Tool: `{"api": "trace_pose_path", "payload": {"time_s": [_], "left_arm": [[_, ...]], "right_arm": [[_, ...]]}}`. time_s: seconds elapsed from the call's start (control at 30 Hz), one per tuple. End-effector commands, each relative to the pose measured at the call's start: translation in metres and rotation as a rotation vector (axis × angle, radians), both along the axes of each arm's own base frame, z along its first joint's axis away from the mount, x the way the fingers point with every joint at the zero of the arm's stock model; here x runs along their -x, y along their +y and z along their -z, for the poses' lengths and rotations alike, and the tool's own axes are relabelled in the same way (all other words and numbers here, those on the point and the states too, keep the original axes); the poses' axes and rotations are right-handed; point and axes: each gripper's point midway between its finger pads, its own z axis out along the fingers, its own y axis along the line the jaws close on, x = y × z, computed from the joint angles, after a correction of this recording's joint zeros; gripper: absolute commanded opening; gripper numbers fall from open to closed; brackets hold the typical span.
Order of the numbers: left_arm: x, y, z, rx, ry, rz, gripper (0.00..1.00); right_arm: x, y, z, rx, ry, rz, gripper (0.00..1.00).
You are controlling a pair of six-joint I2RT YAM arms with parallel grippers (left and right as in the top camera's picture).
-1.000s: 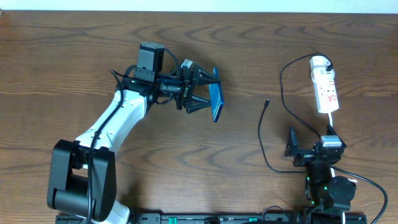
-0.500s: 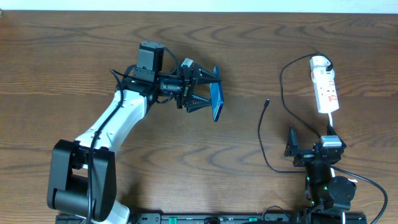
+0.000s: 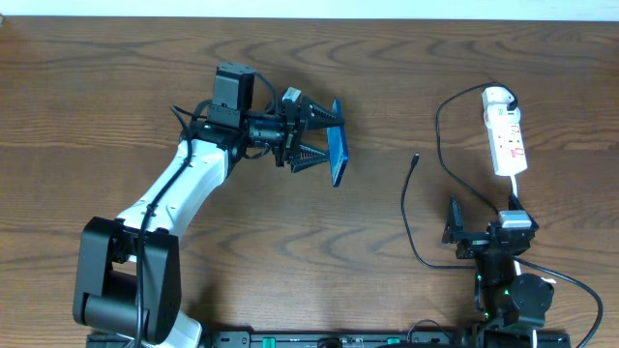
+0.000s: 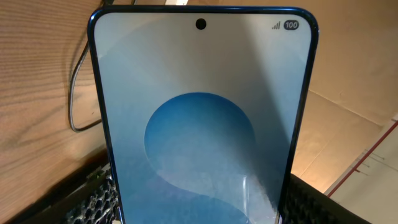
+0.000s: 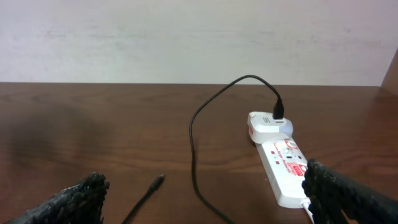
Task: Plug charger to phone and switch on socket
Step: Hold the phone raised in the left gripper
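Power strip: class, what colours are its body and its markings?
The power strip is white with red markings, clearest in the right wrist view.

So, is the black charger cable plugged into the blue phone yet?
Out: the thin black cable tip lies on the table, apart from the blue phone.

From overhead I get bright, even light on the bench (image 3: 116, 68), sharp throughout, with only faint shadows. On the left wrist a shaded band runs down the phone (image 4: 199, 124) screen. The right wrist is dimmer, its jaws blurred.
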Motion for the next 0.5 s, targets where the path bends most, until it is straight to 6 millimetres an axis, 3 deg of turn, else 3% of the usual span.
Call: {"api": "trace_pose_path", "payload": {"time_s": [0.0, 0.47], "left_arm": [[0.0063, 0.0011, -0.0191, 0.038, -0.044, 0.029, 0.76], [0.0055, 0.0007, -0.0206, 0.042, -0.058, 0.03, 0.76]], "right_arm": [[0.0003, 0.0001, 0.0004, 0.011, -0.001, -0.003, 0.99], [0.0003, 0.0001, 0.0006, 0.011, -0.001, -0.003, 0.99]]}}
